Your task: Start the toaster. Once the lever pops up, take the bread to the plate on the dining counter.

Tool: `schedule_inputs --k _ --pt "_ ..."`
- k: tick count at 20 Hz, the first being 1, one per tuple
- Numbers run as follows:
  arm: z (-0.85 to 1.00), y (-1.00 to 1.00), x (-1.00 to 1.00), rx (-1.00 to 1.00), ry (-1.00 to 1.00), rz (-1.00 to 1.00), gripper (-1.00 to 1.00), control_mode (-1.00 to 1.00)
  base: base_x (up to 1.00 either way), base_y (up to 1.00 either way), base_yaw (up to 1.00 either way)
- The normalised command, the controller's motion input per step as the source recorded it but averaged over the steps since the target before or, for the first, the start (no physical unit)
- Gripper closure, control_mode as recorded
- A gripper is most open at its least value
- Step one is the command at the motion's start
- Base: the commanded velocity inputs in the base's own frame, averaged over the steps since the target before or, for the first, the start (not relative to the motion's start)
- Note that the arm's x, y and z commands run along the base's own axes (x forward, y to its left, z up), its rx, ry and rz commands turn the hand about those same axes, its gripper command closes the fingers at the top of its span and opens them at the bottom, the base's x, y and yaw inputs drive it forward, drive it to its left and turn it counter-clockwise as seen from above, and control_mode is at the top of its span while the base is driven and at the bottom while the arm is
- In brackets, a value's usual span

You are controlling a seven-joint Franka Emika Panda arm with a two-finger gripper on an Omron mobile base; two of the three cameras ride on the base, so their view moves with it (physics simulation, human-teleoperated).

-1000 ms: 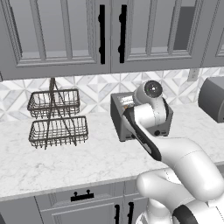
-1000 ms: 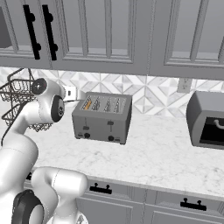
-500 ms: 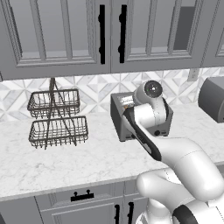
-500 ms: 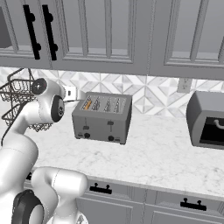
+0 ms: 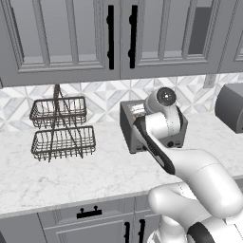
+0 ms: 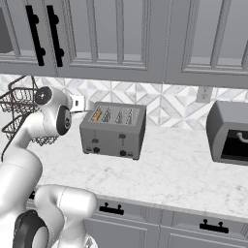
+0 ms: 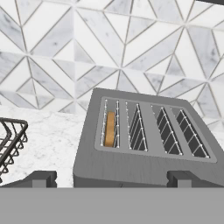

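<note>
Four slots run across the top of the toaster [image 7: 148, 144], and the bread [image 7: 110, 128] stands sunk in the leftmost one as the hand view has it — only its golden top edge shows. The toaster sits on the marble worktop [image 6: 184, 169] against the tiled wall, with a wire basket rack [image 5: 61, 128] well apart to its left. The gripper [image 7: 111, 178] hovers just before the toaster — fingers spread wide, holding nothing.

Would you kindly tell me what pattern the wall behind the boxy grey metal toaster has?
White and grey-veined marble triangles and diamonds on the wall, clearest in the hand view.
</note>
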Motion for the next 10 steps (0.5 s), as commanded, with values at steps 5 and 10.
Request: schedule_inputs --k 5,10 --pt "0.00 0.00 0.00 0.00 0.00 0.00 -1.00 -1.00 0.00 0.00 0.00" --pt "0.00 0.00 0.00 0.00 0.00 0.00 -1.00 -1.00 0.00 0.00 0.00"
